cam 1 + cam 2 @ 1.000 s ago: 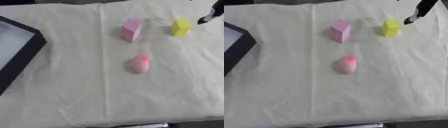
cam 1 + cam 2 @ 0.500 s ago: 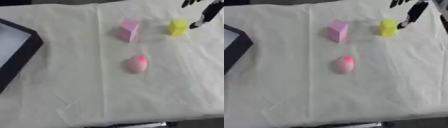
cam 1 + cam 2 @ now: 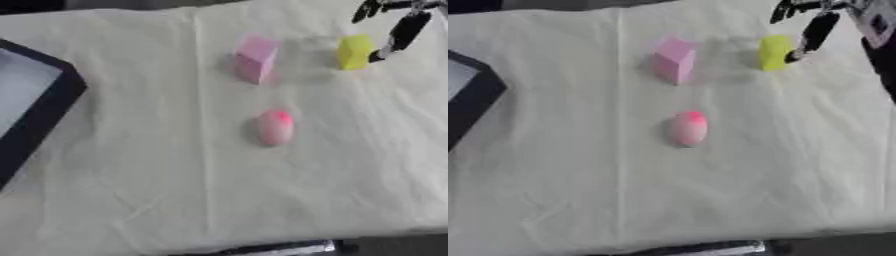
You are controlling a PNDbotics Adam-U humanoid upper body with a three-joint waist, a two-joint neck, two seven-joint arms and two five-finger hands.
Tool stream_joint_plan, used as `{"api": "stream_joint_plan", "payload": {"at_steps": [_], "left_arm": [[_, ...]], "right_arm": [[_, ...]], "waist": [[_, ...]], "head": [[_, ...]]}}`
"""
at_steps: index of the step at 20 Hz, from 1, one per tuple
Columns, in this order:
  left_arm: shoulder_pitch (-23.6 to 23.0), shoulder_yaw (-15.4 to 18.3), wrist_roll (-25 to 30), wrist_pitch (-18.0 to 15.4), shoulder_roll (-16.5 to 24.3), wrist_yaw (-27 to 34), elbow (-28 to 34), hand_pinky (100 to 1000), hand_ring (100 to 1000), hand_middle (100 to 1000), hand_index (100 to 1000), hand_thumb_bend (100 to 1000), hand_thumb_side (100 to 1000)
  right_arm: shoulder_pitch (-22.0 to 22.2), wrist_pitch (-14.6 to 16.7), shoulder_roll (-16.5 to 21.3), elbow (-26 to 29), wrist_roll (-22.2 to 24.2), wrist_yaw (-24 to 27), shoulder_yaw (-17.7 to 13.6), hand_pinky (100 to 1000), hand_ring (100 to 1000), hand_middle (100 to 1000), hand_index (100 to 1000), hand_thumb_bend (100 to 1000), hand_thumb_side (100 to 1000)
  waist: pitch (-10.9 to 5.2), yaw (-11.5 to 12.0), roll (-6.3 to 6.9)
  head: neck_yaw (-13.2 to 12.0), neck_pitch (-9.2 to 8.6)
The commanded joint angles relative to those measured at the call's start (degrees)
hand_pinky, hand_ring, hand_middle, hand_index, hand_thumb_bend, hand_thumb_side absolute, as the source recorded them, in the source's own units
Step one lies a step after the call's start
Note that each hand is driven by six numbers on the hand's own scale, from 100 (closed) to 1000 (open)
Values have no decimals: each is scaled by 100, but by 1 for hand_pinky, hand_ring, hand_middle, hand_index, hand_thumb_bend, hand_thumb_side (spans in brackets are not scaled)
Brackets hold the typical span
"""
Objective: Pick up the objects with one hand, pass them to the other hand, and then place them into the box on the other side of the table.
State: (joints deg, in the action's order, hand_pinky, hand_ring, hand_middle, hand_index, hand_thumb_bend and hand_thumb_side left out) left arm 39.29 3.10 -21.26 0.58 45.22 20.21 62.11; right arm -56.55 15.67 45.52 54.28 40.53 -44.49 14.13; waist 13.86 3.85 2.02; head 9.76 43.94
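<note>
A yellow block [image 3: 354, 51] stands on the cloth at the far right. My right hand [image 3: 814, 29] comes in from the upper right corner with straight, spread fingers; one fingertip [image 3: 378, 54] sits right beside the block's right side, and I cannot tell whether it touches. To the left of the yellow block stands a pink block [image 3: 255, 59], and nearer to me lies a pink egg-shaped object [image 3: 274, 127]. The black box [image 3: 39, 114] with a pale inside sits at the left edge. My left hand does not show.
A cream cloth [image 3: 175, 190] with creases covers the table. The table's front edge [image 3: 289, 247] runs along the bottom.
My right hand has come down and leftward from the upper right corner toward the yellow block. More of the hand shows now. The objects have stayed put.
</note>
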Motion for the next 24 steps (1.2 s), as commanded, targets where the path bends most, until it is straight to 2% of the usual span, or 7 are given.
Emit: {"api": "stream_joint_plan", "payload": {"at_steps": [1,17,21,24], "left_arm": [[58,23,5,5,159,17,105,749,667,756,793,552,714],[30,16,88,-27,87,61,130,758,675,764,795,523,729],[23,16,91,-26,72,67,129,759,676,765,795,519,731],[21,14,92,-24,62,71,130,759,677,765,795,518,732]], "right_arm": [[-150,17,70,-101,-80,-208,-93,898,884,834,852,537,167],[-224,-27,-115,-632,-416,-798,-324,892,862,821,841,501,127],[-219,-29,-144,-661,-460,-791,-331,889,845,792,816,491,112],[-207,-48,-162,-681,-490,-768,-333,885,822,737,767,475,100]], "waist": [[-44,27,85],[60,123,172],[79,138,191],[86,141,200]], "head": [[70,-80],[241,-132],[259,-119],[264,-108]]}}
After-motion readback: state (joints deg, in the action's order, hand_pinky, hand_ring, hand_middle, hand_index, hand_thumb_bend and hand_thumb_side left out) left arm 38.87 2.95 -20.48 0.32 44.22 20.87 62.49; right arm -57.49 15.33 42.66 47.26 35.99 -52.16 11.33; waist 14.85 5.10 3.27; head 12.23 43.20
